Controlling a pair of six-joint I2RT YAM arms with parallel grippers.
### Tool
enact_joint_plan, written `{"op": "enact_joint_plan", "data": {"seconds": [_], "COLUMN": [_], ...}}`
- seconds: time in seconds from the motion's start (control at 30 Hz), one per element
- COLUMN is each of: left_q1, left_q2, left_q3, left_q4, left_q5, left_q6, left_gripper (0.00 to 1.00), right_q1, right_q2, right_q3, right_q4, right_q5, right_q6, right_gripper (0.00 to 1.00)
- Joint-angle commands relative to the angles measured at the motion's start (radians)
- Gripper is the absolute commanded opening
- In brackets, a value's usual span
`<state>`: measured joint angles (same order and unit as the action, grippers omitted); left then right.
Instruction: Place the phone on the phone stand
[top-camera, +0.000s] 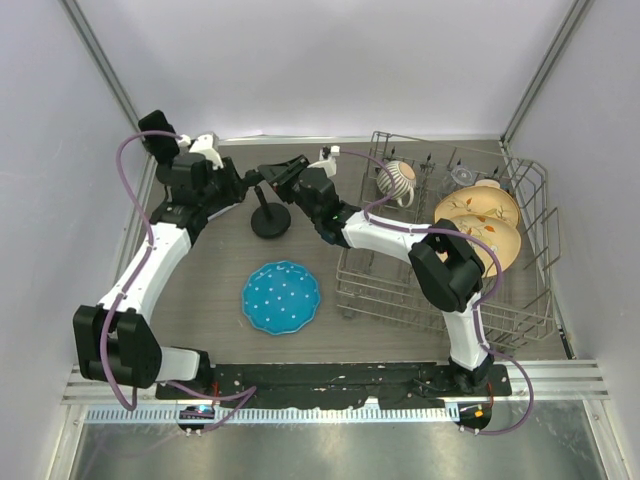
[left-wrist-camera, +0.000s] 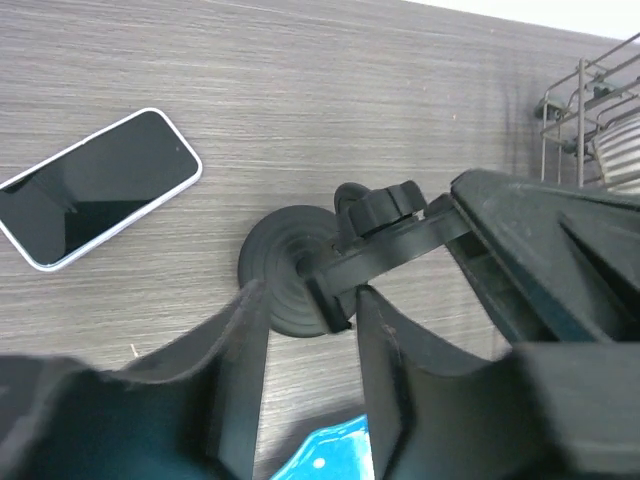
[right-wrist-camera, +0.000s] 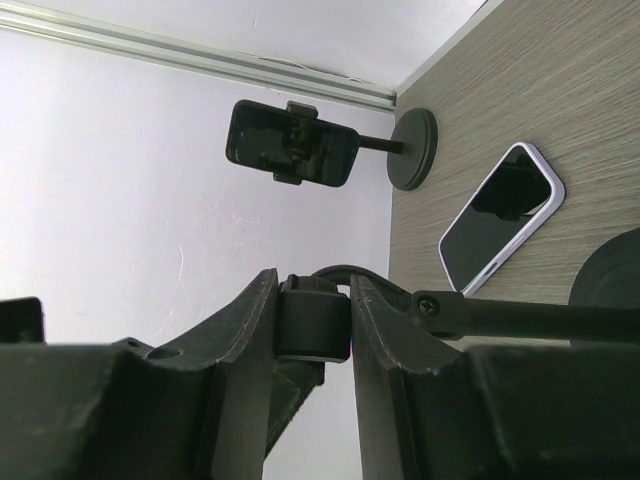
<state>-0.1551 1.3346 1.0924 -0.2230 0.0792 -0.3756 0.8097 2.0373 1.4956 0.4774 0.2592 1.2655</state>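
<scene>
While the right gripper (right-wrist-camera: 315, 292) clamps the phone stand (top-camera: 270, 216) by its head and the left gripper (left-wrist-camera: 310, 296) straddles its cradle, jaws parted, we reckon we're readying the stand; next, lift the phone (left-wrist-camera: 95, 185) lying flat on the desk (left-wrist-camera: 300, 90) nearby.

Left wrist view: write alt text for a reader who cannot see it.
A black phone stand stands on a wood-grain table, its arm reaching between the left gripper's open fingers. A phone lies screen up at upper left, apart from it.
</scene>
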Motion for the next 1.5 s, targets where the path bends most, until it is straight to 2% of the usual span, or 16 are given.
{"op": "enact_joint_plan", "data": {"seconds": [0.0,0.07,0.17,0.3,0.4,0.43,0.73,0.77,0.8,0.83,0.93,0.97,1.1,1.27,1.37,1.47], "left_q1": [0.003,0.002,-0.003,-0.023,-0.035,-0.038,-0.052,-0.052,-0.052,-0.05,-0.046,-0.041,0.029,0.258,0.334,0.358], "left_q2": [0.023,0.032,0.032,0.006,0.006,0.008,0.043,0.047,0.055,0.057,0.015,-0.009,-0.126,-0.141,-0.047,0.075], "left_q3": [0.078,0.099,0.101,0.074,0.072,0.083,0.118,0.126,0.15,0.164,0.192,0.186,0.138,0.086,0.084,0.107], "left_q4": [0.042,0.014,-0.018,-0.022,-0.032,-0.047,-0.121,-0.13,-0.166,-0.192,-0.268,-0.271,-0.237,-0.139,-0.072,0.005], "left_q5": [-0.027,-0.032,-0.059,-0.104,-0.108,-0.108,-0.12,-0.137,-0.159,-0.179,-0.193,-0.193,-0.135,-0.015,0.014,0.007], "left_q6": [0.076,0.119,0.159,0.188,0.205,0.208,0.11,0.101,0.072,0.055,0.02,0.014,-0.046,-0.185,-0.258,-0.282], "left_gripper": [0.35,0.14,0.0,0.0,0.0,0.0,0.01,0.12,0.5,0.7,0.99,1.0,1.0,0.98,0.86,0.61], "right_q1": [0.008,0.008,0.008,0.008,0.009,0.009,0.003,0.003,-0.001,-0.007,-0.05,-0.067,-0.153,-0.225,-0.25,-0.274], "right_q2": [-0.008,-0.008,-0.005,-0.002,-0.023,-0.025,-0.15,-0.154,-0.158,-0.164,-0.202,-0.212,-0.249,-0.314,-0.341,-0.37], "right_q3": [-0.008,-0.008,0.006,0.046,0.055,0.075,0.129,0.144,0.179,0.189,0.17,0.163,0.15,0.106,0.066,0.052], "right_q4": [0.098,0.098,0.086,0.032,0.006,-0.009,-0.095,-0.133,-0.16,-0.186,-0.21,-0.217,-0.249,-0.241,-0.204,-0.217], "right_q5": [-0.005,-0.012,-0.035,-0.083,-0.083,-0.084,-0.095,-0.127,-0.136,-0.138,-0.19,-0.207,-0.383,-0.451,-0.505,-0.482], "right_q6": [-0.006,-0.018,-0.046,-0.139,-0.259,-0.294,-0.748,-0.782,-0.846,-0.862,-0.897,-0.896,-0.882,-0.894,-0.884,-0.896], "right_gripper": [0.11,0.16,0.25,0.43,0.74,0.78,0.8,0.81,0.81,0.81,0.81,0.81,0.81,0.81,0.81,0.81]}}
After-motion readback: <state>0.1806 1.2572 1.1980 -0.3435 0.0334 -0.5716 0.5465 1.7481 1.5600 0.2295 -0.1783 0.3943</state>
